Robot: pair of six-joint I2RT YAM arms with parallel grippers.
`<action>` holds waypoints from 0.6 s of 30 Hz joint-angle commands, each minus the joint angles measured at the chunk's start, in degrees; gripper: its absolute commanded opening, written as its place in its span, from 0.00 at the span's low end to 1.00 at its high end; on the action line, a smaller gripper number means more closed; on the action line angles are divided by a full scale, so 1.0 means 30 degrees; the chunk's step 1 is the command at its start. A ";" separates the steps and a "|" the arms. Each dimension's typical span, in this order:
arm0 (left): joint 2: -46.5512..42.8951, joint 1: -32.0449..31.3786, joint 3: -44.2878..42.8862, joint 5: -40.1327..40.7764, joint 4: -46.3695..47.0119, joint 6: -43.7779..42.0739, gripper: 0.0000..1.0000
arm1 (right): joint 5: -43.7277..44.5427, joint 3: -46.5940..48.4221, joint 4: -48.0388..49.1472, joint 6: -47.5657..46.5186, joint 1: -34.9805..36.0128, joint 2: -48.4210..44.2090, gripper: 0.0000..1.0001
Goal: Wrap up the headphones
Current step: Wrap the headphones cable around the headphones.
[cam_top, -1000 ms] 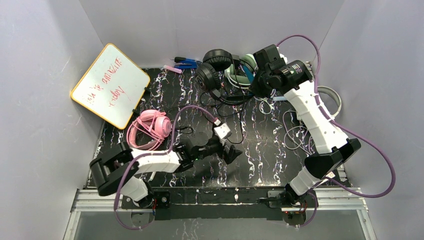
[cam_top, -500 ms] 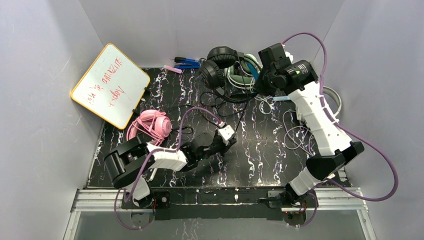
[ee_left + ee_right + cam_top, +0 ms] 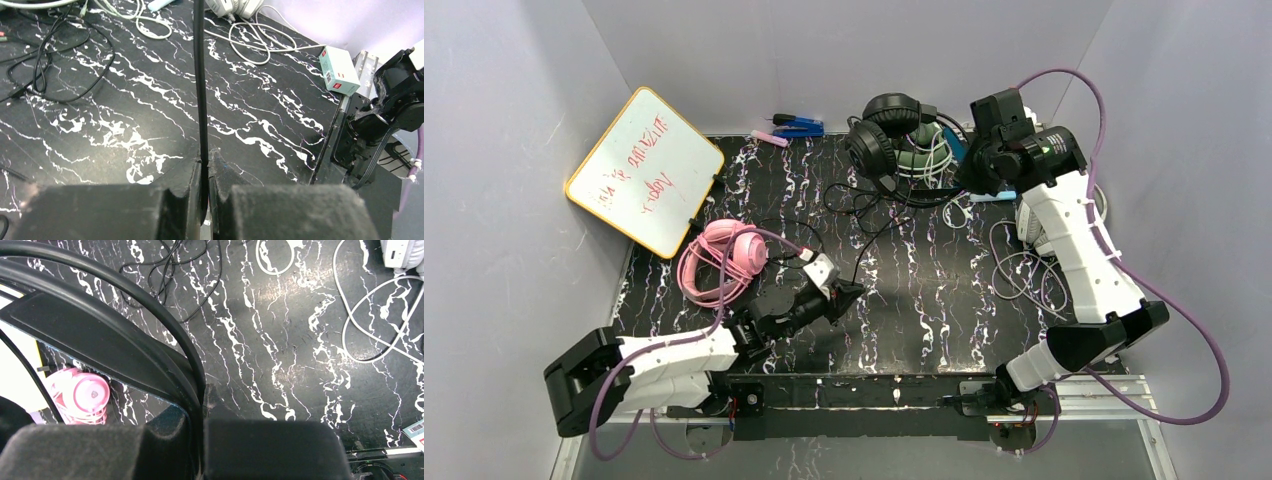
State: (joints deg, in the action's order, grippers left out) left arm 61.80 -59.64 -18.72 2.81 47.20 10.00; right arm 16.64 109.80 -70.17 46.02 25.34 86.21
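The black headphones (image 3: 882, 132) hang above the table's far side, their headband (image 3: 125, 305) pinched in my right gripper (image 3: 969, 168), which is shut on it (image 3: 202, 402). Their thin black cord (image 3: 200, 85) runs taut from the headset down to my left gripper (image 3: 848, 293), near the table's front middle, and the jaws are shut on it (image 3: 205, 167). The pink headphones (image 3: 722, 260) lie at the left with their cord wound on them, also seen in the right wrist view (image 3: 82, 396). White-grey headphones (image 3: 1030, 218) sit at the right, half hidden by my right arm.
A whiteboard (image 3: 644, 170) leans at the back left, and blue pens (image 3: 796, 126) lie at the far edge. A green-white headset (image 3: 921, 156) rests behind the black one. Loose white cords (image 3: 1014, 265) sprawl at the right. A small box (image 3: 339, 76) sits by the right arm's base.
My left gripper shut on the black cord and drew back toward the near left, pulling it taut. The right arm carried the black headphones to the right.
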 commanded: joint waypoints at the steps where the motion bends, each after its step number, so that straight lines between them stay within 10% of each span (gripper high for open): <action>1: -0.1094 0.0189 0.0395 0.0943 -0.2842 0.0793 0.00 | -0.2162 0.0432 0.1999 -0.0177 -0.0203 -0.1063 0.01; 18: 0.2793 0.8562 -0.2433 -0.9834 -0.0924 0.7235 0.02 | -1.8274 -0.6279 0.8336 -0.7943 -0.0419 -0.5857 0.01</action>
State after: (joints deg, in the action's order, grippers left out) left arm 67.51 -37.52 -23.16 -20.01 45.45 27.24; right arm -18.39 92.90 -54.43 28.40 24.38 73.34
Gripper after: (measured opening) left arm 0.022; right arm 0.097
